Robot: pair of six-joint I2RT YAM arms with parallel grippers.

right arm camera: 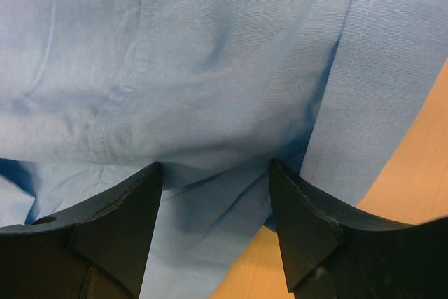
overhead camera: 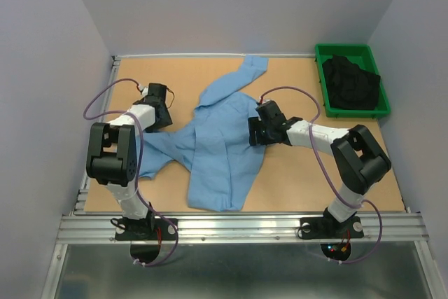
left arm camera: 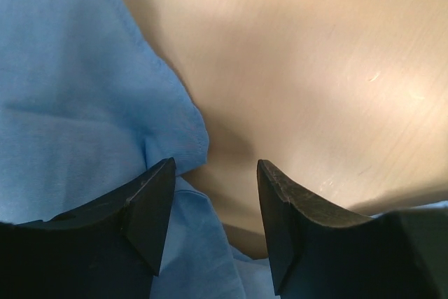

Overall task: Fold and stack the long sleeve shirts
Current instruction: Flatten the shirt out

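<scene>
One light blue long sleeve shirt lies crumpled and partly spread across the middle of the table. One sleeve reaches to the far edge, another part trails left. My left gripper sits at the shirt's left side. In the left wrist view it is open, with a shirt edge under its left finger and bare table beyond. My right gripper is at the shirt's right edge. In the right wrist view it stands open just over the blue fabric, gripping nothing.
A green bin holding dark cloth stands at the far right corner. The wooden tabletop shows bare to the right of the shirt. White walls close in the left, far and right sides.
</scene>
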